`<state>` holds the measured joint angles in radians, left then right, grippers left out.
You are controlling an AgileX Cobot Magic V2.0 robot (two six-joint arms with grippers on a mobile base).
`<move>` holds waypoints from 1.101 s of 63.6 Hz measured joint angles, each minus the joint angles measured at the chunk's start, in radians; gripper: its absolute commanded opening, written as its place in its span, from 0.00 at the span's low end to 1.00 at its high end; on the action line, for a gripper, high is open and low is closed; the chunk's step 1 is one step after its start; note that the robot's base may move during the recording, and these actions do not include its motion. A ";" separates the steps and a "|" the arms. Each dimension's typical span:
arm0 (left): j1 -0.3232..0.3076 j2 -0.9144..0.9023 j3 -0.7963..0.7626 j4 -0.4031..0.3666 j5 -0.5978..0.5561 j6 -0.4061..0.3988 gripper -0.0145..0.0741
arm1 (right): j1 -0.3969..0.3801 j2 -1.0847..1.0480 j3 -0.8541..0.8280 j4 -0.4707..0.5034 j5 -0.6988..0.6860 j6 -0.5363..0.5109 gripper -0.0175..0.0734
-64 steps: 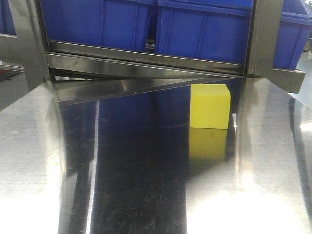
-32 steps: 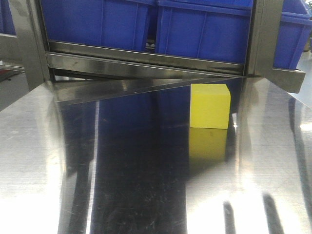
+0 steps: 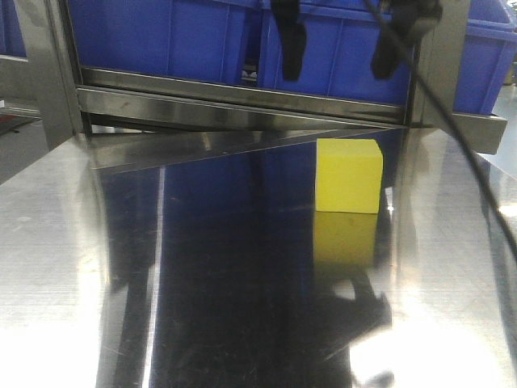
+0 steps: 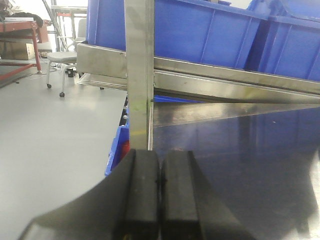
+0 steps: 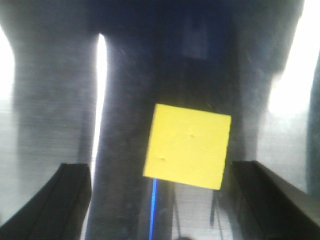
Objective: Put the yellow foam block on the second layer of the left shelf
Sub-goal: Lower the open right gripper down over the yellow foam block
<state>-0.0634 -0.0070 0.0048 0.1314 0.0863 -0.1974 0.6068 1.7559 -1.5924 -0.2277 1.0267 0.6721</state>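
Yellow foam block sits on the steel table, far and right. Right gripper hangs wide open straight above it, the block slightly skewed to its fingers; left gripper is pressed closed, farther left.

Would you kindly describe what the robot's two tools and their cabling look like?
Both tools are black. The left tool has two broad fingers with flat inner faces, flaring in curves toward the base. The right tool shows dark, wedge-like fingers; from the front they look slim with rounded tips, and a black cable trails beside them. No markings show.
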 measured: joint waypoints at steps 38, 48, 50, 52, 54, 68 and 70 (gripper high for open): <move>0.000 0.000 0.000 0.000 0.000 0.000 0.32 | -0.014 0.097 -0.001 -0.055 0.002 0.117 0.88; 0.000 0.000 0.000 0.000 0.000 0.000 0.32 | -0.018 0.125 -0.001 -0.055 -0.003 0.117 0.88; 0.000 0.000 0.000 0.000 0.000 0.000 0.32 | -0.018 0.130 -0.001 -0.055 -0.005 0.117 0.88; 0.000 0.000 0.000 0.000 0.000 0.000 0.32 | -0.018 0.133 -0.001 -0.057 -0.011 0.117 0.88; 0.000 0.000 0.000 0.000 0.000 0.000 0.32 | -0.019 0.137 -0.001 -0.057 -0.014 0.117 0.88; 0.000 0.000 0.000 0.000 0.000 0.000 0.32 | -0.037 0.165 -0.001 -0.057 -0.026 0.117 0.88; 0.000 0.000 0.000 0.000 0.000 0.000 0.32 | -0.040 0.169 -0.001 -0.057 -0.028 0.117 0.88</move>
<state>-0.0634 -0.0070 0.0048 0.1314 0.0863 -0.1974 0.5668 1.9248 -1.5931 -0.2845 0.9986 0.7887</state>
